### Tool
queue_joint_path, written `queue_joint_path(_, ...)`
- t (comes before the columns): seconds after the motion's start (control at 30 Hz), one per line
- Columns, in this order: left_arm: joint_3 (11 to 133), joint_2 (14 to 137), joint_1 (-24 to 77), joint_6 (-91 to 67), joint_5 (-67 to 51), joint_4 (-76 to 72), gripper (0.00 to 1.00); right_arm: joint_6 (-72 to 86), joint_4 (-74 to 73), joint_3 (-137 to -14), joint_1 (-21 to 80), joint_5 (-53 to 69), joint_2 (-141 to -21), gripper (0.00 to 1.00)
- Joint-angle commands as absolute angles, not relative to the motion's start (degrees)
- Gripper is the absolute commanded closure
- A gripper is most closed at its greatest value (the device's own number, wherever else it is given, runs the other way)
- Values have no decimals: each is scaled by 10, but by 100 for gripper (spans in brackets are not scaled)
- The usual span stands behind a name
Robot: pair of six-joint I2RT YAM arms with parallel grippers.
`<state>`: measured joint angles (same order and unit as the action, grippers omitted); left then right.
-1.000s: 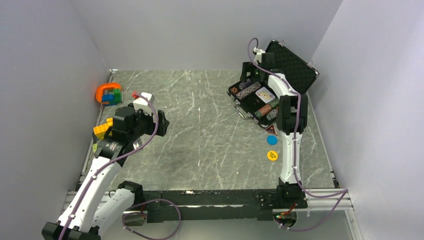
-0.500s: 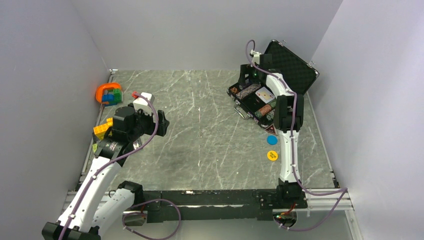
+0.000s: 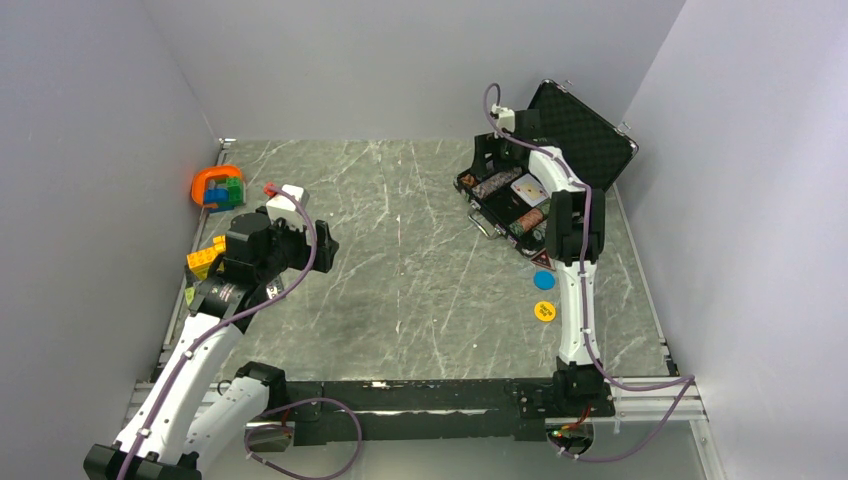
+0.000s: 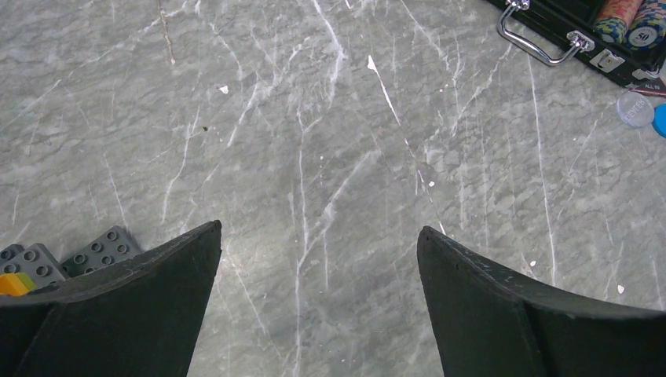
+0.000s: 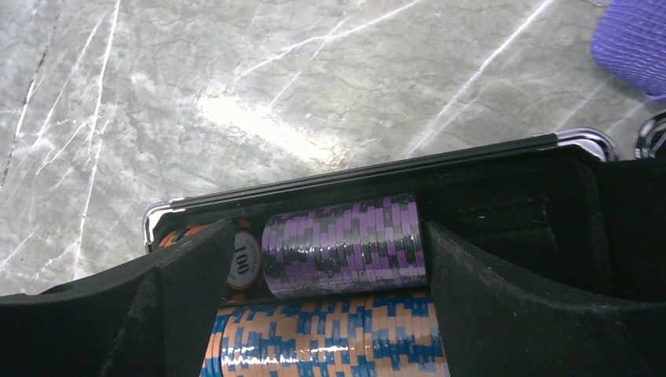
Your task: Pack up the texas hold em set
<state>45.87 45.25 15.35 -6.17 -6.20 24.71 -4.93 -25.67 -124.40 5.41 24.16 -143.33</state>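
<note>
Briefcase open, chip stacks inside — blue disc, yellow disc outside.

A: Where is there room on the bench?
B: The middle is bare stone, from 6 through to 12 o'clock; the left hand hangs spread wide over it.
A: What blocks the way?
B: Toy blocks at 10 by the left wall, grey blocks just beside the left hand. The open case sits at 2, its lid upright behind. A blue disc and a yellow disc lie at 4. The right hand straddles a purple chip row, case wall just ahead.
</note>
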Motion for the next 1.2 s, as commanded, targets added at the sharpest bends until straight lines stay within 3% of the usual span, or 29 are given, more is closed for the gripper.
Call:
queue_joint_path(0.0,475,452,156,-59,-66,234,2,-56,-285,-1227,66,293,-1404,8)
queue_joint_path(0.73,475,448,156,-60,-70,233,2,-1,-258,-1150,82,374,-1359,8)
queue_joint_path(0.97,475,447,155,-59,-69,233,2,-4,-272,-1152,86,349,-1359,8)
queue_joint_path(1.17,476,456,156,-55,-54,237,2,33,-218,-1099,88,204,-1294,0)
